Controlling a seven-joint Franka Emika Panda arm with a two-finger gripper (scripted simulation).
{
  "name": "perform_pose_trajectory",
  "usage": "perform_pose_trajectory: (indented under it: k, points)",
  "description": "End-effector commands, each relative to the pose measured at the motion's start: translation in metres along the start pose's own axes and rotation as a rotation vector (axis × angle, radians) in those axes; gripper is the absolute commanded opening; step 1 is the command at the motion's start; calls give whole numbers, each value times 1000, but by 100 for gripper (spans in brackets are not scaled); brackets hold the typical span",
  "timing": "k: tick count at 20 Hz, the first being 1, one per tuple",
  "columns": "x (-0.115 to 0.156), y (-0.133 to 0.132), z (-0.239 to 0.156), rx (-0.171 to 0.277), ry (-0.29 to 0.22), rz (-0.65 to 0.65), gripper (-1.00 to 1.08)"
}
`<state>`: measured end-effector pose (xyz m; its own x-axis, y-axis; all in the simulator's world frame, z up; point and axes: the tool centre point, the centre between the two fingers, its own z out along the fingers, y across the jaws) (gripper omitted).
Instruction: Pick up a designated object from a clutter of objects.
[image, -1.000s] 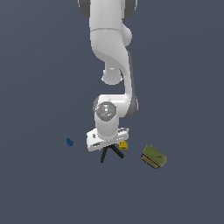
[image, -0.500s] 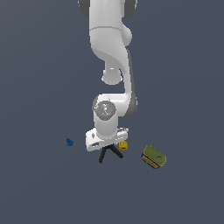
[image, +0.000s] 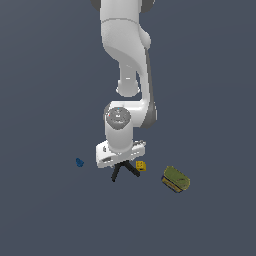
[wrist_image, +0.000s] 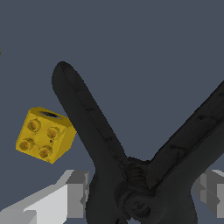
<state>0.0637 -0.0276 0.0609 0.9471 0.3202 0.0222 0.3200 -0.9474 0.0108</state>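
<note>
The designated object, a black spring clamp (wrist_image: 87, 118), fills the wrist view with its two long handles splayed apart. My gripper (wrist_image: 142, 194) is shut on it near the pivot, one grey finger (wrist_image: 76, 194) on each side. In the exterior view the clamp (image: 125, 171) hangs just under the white hand, and my gripper (image: 122, 162) is mostly hidden by that hand. Of the clutter, a yellow block (image: 141, 165) (wrist_image: 43, 140) lies close beside the clamp. The clamp's red-orange tip is hidden.
An olive-green box (image: 175, 179) lies toward the exterior view's right of the clamp. A tiny blue piece (image: 79, 162) sits toward the exterior view's left. The grey floor (image: 210, 75) stretches around them.
The hand has risen slightly, and the clamp has come up with it. The yellow block, green box and blue piece have stayed where they were.
</note>
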Motion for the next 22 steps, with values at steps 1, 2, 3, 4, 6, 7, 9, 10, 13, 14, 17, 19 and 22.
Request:
perform_pose_trajectory:
  k: [1, 2, 3, 4, 6, 7, 9, 10, 13, 14, 17, 19, 22]
  points:
    - [-4, 1, -13, -1, 1, 0, -100]
    - [-7, 1, -19, -1, 1, 0, -100]
    - [-10, 1, -25, 0, 1, 0, -100]
    - [-13, 2, -32, 0, 0, 0, -100]
    - [-19, 2, -46, 0, -1, 0, -100]
    - [-22, 3, -54, 1, -1, 0, -100]
    - [-30, 3, -72, 1, -2, -1, -100]
    - [-34, 4, -81, 1, -3, -1, -100]
    - [-45, 5, -107, 2, -5, -1, -100]
    - [-49, 5, -117, 3, -5, -1, -100]
    - [-60, 7, -145, 4, -7, -1, -100]
    - [-68, 7, -164, 5, -8, -1, -100]
    - [-80, 9, -195, 6, -10, -2, -100]
